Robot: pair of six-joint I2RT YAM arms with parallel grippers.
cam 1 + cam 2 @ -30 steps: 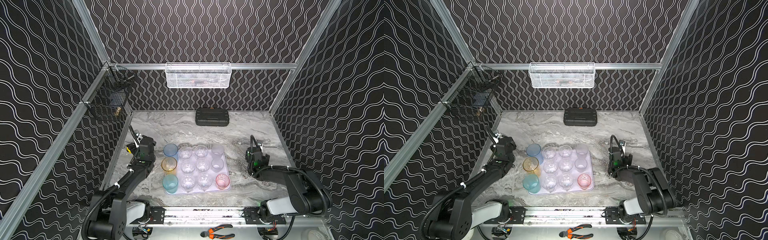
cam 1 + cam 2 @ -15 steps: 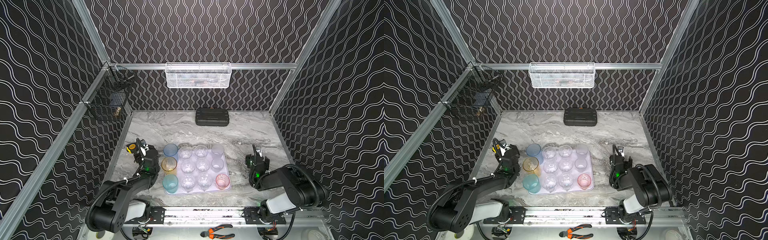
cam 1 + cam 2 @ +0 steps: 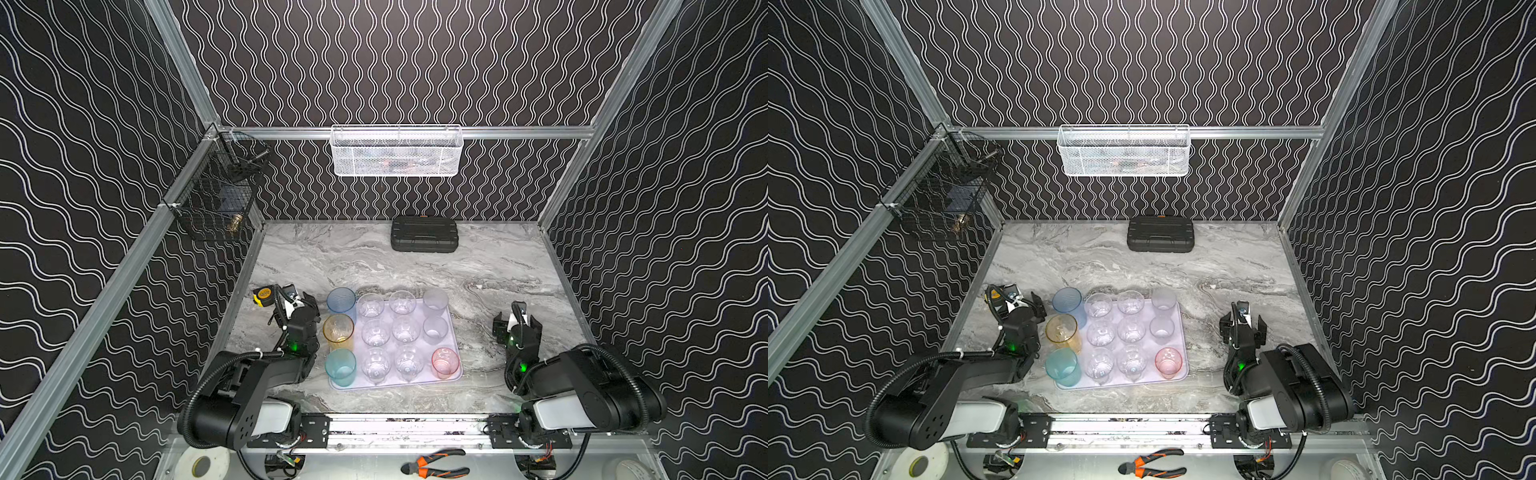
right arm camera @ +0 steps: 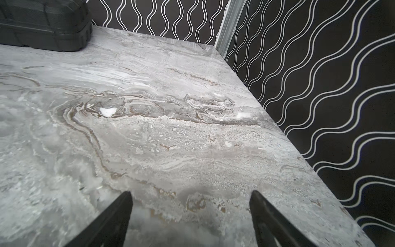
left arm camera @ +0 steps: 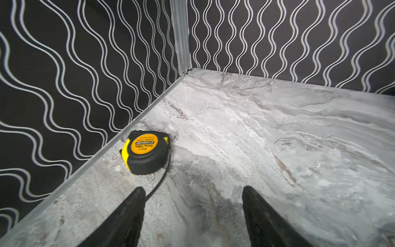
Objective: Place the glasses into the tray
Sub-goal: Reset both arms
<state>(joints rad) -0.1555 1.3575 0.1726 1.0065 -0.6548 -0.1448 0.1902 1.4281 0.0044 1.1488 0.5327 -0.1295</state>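
1. Step in hand, by my judgement: final check. All twelve glasses (image 3: pixel 376 332) stand upright in rows at the tray (image 3: pixel 426 376).
2. Verify the blue glass (image 3: pixel 340 300) at the tray's left edge (I cannot tell whether its base sits inside the rim); nudge gently if needed.
3. Left gripper (image 5: pixel 192 190): jaws wide apart, holding nothing, low over the table (image 4: pixel 171 128) near the tape measure (image 5: pixel 147 151).
4. Right gripper (image 4: pixel 190 194): jaws wide, empty, over bare table, well apart from the tray.
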